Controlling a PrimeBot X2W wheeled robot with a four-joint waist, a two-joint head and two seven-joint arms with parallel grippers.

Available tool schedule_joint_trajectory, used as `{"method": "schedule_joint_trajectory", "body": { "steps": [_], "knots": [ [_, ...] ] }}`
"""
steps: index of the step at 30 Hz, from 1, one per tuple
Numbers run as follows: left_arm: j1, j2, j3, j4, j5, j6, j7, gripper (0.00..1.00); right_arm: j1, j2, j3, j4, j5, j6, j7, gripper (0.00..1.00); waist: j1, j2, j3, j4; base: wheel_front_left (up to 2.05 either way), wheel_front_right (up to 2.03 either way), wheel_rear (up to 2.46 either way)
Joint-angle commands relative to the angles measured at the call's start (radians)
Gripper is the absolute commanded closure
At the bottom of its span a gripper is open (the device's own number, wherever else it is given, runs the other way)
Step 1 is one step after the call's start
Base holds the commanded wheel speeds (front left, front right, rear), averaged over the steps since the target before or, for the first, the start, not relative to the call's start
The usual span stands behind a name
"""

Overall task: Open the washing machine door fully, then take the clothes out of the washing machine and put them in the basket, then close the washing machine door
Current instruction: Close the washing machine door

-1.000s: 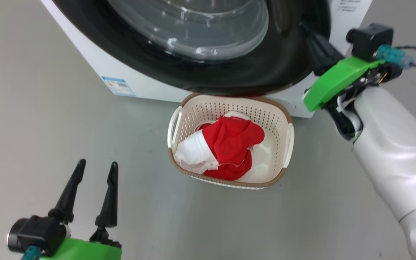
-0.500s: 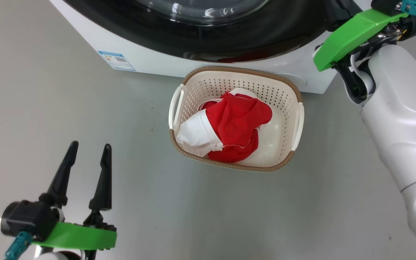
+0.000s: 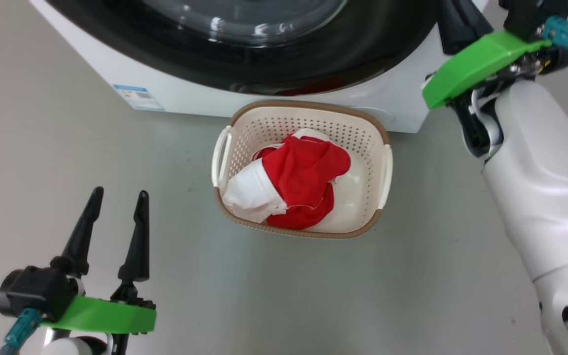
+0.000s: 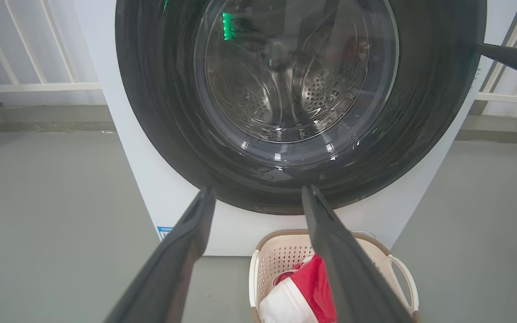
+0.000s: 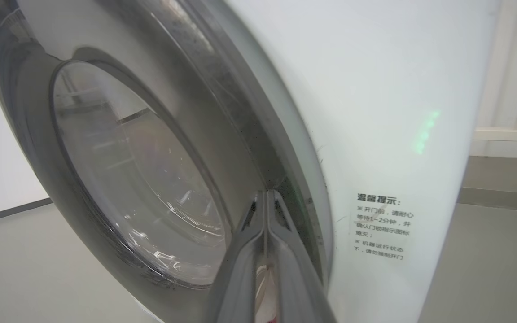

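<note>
The washing machine (image 3: 190,101) stands at the top of the head view, and its door (image 3: 363,54) with the glossy black rim lies against the white front. In the left wrist view the door (image 4: 151,112) looks closed, with the steel drum showing through the glass. My right gripper (image 3: 454,22) is shut, its tips (image 5: 267,194) pressed on the door's right rim. The basket (image 3: 358,138) sits on the floor just before the machine, holding the red and white clothes (image 3: 303,172). My left gripper (image 3: 120,192) hovers open and empty at the lower left, aimed at the door (image 4: 258,190).
Grey floor surrounds the basket on all sides but the far one. My white right forearm (image 3: 535,172) stretches along the basket's right side. A blue label (image 3: 137,97) marks the machine's lower left corner. White railings (image 4: 38,85) stand behind the machine. A text sticker (image 5: 382,226) is on its front.
The head view has shifted. The door's rim overhung the basket's far edge a second ago and now sits back against the white front. Right gripper stays shut at the rim, left stays open.
</note>
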Motion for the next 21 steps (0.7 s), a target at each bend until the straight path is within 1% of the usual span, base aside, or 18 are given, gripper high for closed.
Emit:
{"method": "schedule_joint_trajectory", "body": {
  "steps": [1, 6, 11, 16, 21],
  "knots": [
    [-0.020, 0.034, 0.033, -0.014, -0.008, -0.005, -0.009, 0.00, 0.034, 0.027, 0.006, -0.041, -0.009, -0.004, -0.006, 0.00, -0.0001, 0.0000, -0.018, -0.025, 0.00, 0.00, 0.00],
    [-0.020, 0.044, 0.018, 0.000, -0.020, -0.005, -0.009, 0.00, 0.142, 0.033, 0.046, -0.122, -0.058, -0.004, -0.006, 0.00, -0.0001, 0.0000, -0.057, -0.068, 0.00, 0.00, 0.00],
    [-0.009, 0.055, 0.009, 0.016, -0.026, -0.005, -0.009, 0.00, 0.282, 0.034, 0.072, -0.222, -0.061, -0.004, -0.006, 0.00, -0.0001, 0.0000, -0.108, -0.112, 0.00, 0.00, 0.00],
    [0.021, 0.058, 0.004, 0.032, -0.029, -0.005, -0.009, 0.00, 0.433, 0.034, 0.055, -0.314, -0.051, -0.004, -0.006, 0.00, -0.0001, 0.0000, -0.172, -0.156, 0.00, 0.00, 0.00],
    [0.062, 0.047, 0.009, 0.042, -0.026, -0.005, -0.009, 0.00, 0.559, 0.034, 0.012, -0.358, -0.025, -0.004, -0.006, 0.00, -0.0001, 0.0000, -0.243, -0.202, 0.00, 0.00, 0.00]
  ]
}}
